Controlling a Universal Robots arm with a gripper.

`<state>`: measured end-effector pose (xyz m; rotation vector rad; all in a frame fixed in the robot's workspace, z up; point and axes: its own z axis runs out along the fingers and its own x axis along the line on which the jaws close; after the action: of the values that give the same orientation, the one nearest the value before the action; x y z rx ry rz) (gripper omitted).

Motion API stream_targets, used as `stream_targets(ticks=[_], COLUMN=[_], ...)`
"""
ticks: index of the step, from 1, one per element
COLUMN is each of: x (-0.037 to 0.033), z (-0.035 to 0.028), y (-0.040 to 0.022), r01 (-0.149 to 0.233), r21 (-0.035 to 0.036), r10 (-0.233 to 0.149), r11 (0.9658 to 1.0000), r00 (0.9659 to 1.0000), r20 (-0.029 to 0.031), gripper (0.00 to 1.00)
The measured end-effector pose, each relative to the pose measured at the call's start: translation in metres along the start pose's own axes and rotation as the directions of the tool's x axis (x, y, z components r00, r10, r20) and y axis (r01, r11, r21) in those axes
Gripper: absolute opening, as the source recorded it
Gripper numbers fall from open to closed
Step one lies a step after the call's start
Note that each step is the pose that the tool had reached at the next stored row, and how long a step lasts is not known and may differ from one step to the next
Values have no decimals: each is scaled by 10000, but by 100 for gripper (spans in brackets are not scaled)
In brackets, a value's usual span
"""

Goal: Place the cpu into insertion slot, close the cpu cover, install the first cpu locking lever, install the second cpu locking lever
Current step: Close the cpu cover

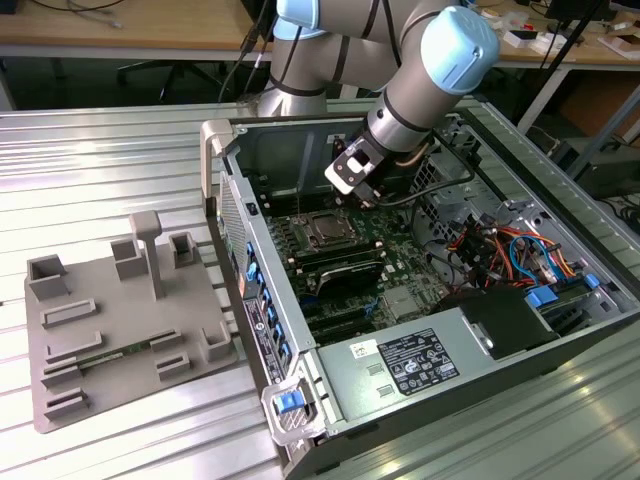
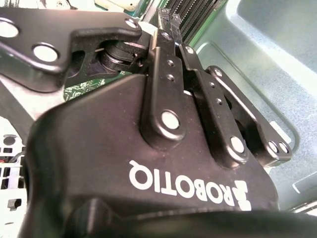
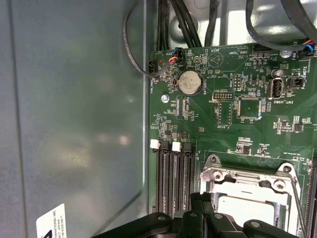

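Note:
In the exterior view my gripper [image 1: 371,196] hangs inside the open computer case, a little above the insertion slot [image 1: 325,232] and toward the exterior view's right of it. In the first wrist view the cpu [image 3: 246,208] lies in the slot, its silver top showing through the cut-out. The silver cpu cover [image 3: 218,177] lies flat over it. A thin wire locking lever [image 3: 296,201] runs along one side of the frame. The black fingers [image 3: 202,210] meet with nothing between them, and the second wrist view shows the fingertips [image 2: 166,22] pressed together too.
Black memory slots [image 3: 173,181] flank the socket, and a coin battery [image 3: 189,82] sits on the green board. Cable bundles [image 1: 497,250] and a power supply [image 1: 400,365] fill the case's other end. A grey fixture tray [image 1: 115,325] lies on the table at the exterior view's left.

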<state>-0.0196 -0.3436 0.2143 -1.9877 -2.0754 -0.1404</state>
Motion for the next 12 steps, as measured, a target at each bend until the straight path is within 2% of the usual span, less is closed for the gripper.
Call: stream_targets(ticks=[2, 3, 5, 12], x=[0, 0, 0, -1], z=[0, 0, 0, -1], y=[0, 0, 0, 0], r01=[5, 11, 19, 40], r21=[-2, -3, -5, -10], r10=[-5, -11, -19, -40], r11=[10000, 10000, 10000, 10000], r00=[10000, 10000, 9999, 9994], r20=[-48, -96, -157, -330], gripper=[11, 11, 11, 11])
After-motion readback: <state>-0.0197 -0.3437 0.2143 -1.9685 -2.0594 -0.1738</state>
